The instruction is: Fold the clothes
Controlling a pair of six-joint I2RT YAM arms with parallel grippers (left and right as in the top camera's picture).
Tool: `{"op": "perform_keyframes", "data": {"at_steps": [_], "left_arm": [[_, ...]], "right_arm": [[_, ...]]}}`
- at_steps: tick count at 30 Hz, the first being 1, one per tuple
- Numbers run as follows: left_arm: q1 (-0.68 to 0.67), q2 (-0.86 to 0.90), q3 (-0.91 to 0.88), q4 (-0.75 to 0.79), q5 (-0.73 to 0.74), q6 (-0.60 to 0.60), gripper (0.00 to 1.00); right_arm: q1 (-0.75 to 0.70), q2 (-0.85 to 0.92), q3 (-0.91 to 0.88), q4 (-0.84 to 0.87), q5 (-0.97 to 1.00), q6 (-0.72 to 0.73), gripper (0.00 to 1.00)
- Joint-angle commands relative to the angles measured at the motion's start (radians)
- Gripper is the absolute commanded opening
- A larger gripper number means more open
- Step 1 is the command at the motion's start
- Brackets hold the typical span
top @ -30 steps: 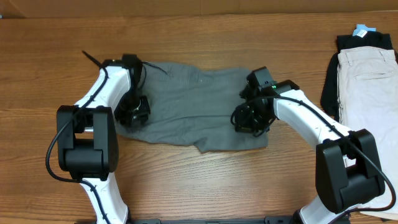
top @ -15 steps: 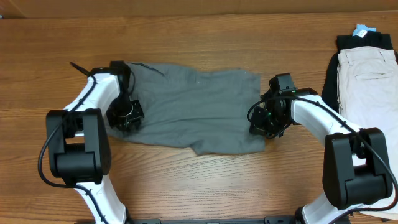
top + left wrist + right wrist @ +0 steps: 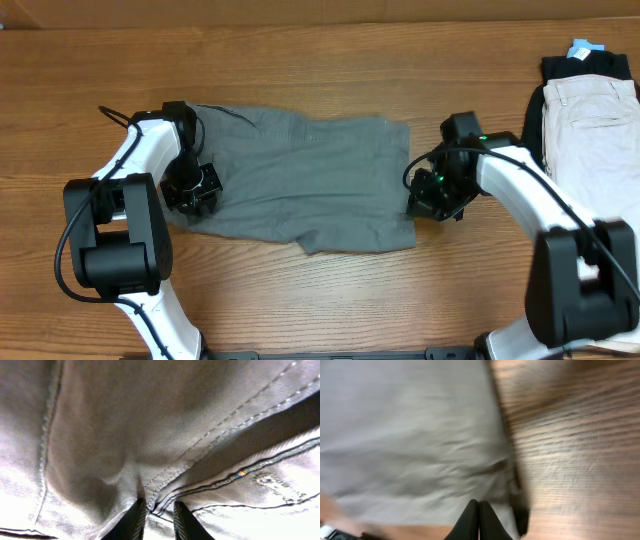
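The grey shorts lie spread flat across the middle of the wooden table, long side left to right. My left gripper is at their left end. In the left wrist view its jaws are part open around a stitched seam fold of the shorts. My right gripper is at the shorts' right edge. In the right wrist view its fingers are pressed together with nothing seen between them, low over the shorts beside the bare wood.
A folded beige garment lies on a black garment at the far right edge of the table, with a small blue tag at its top. Bare wood lies in front of the shorts.
My left gripper has moved left and dragged the shorts left with it. My right gripper has slid right from over the shorts to their right edge.
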Motion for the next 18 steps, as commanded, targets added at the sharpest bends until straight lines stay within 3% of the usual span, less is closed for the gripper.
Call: {"op": "perform_keyframes", "data": {"at_steps": [1, 9, 18], "left_arm": [[0.014, 0.040, -0.039, 0.005, -0.050, 0.001, 0.22], [0.014, 0.040, -0.039, 0.020, -0.018, 0.001, 0.21], [0.014, 0.040, -0.039, 0.017, -0.018, 0.002, 0.20]], "right_arm": [[0.010, -0.109, 0.042, -0.024, -0.034, -0.042, 0.04], [0.099, -0.072, -0.048, 0.053, -0.076, -0.089, 0.04], [0.159, 0.027, -0.158, 0.196, -0.095, 0.010, 0.04]]}}
